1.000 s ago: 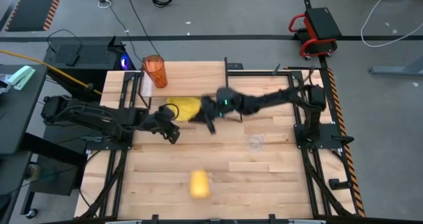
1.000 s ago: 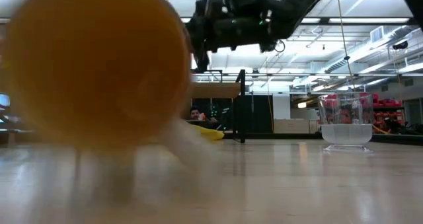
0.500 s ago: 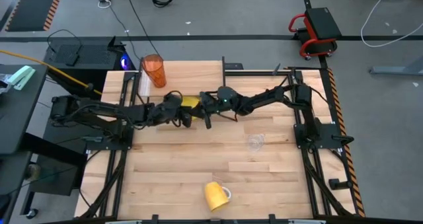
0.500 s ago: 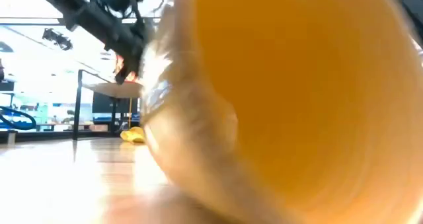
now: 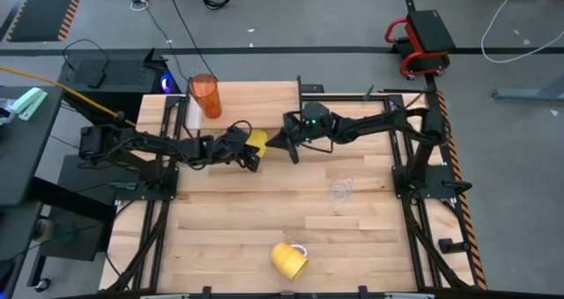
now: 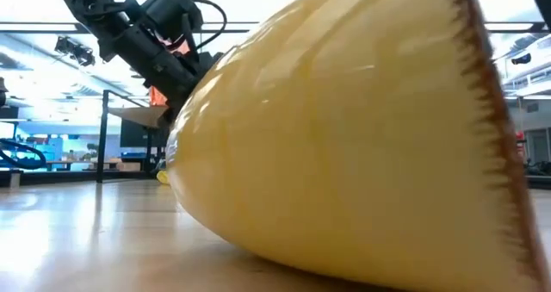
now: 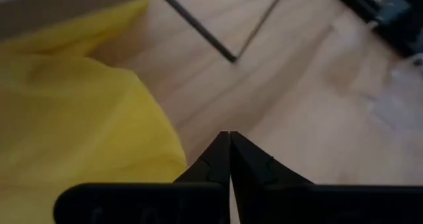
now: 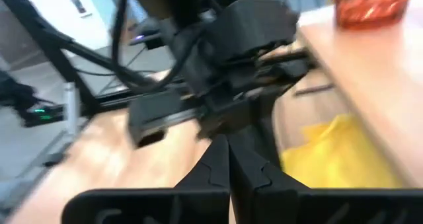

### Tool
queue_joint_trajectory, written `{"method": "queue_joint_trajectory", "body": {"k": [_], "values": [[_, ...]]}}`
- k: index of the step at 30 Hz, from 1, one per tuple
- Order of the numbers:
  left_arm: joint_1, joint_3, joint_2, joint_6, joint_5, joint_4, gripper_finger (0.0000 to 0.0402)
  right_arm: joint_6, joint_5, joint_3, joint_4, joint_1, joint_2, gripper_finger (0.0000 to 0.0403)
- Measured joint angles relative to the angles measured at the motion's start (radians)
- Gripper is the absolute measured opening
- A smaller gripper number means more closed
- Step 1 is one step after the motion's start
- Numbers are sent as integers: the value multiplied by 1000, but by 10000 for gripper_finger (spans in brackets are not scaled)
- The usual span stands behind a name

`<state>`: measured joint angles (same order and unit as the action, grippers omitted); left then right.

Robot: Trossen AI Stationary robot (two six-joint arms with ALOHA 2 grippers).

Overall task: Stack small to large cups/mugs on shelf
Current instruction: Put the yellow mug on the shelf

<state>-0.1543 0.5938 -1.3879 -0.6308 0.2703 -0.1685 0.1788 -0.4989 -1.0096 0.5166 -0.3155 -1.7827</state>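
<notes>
While the orange-red tumbler point(image 5: 206, 94) is standing on the shelf point(image 5: 264, 100), the left gripper point(image 5: 250, 158), fingers pinched together, is near the yellow cloth point(image 5: 256, 139); the right gripper point(image 5: 292, 149) is hovering closed, holding nothing. The yellow mug point(image 5: 287, 259) is lying near the front edge, the clear cup point(image 5: 341, 190) sitting farther right.

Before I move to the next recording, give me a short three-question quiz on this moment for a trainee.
1. True or false: the yellow mug stands upright on the shelf.
2. Which vessel is on the shelf? A) clear cup B) orange tumbler C) none
3. Fill in: both hands are ___ and empty beside the yellow cloth.

Key
1. False; it lies tipped near the table's front edge.
2. B
3. Shut; left hand, right hand.
</notes>
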Motion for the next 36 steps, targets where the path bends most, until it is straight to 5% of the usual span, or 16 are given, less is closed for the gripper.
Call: {"method": "queue_joint_trajectory", "body": {"k": [8,13,17,25,36], "values": [[11,0,0,-1,-133,10,19,17,43,-3,-402,158,319,9],[52,0,0,-1,-136,9,45,22,318,-4,-686,379,540,10],[83,0,0,-6,-136,9,51,77,557,5,-820,609,599,11],[134,0,0,-12,-134,8,39,206,965,136,-770,997,443,27],[164,0,0,-11,-134,8,40,223,1022,140,-604,1061,64,62]]}}
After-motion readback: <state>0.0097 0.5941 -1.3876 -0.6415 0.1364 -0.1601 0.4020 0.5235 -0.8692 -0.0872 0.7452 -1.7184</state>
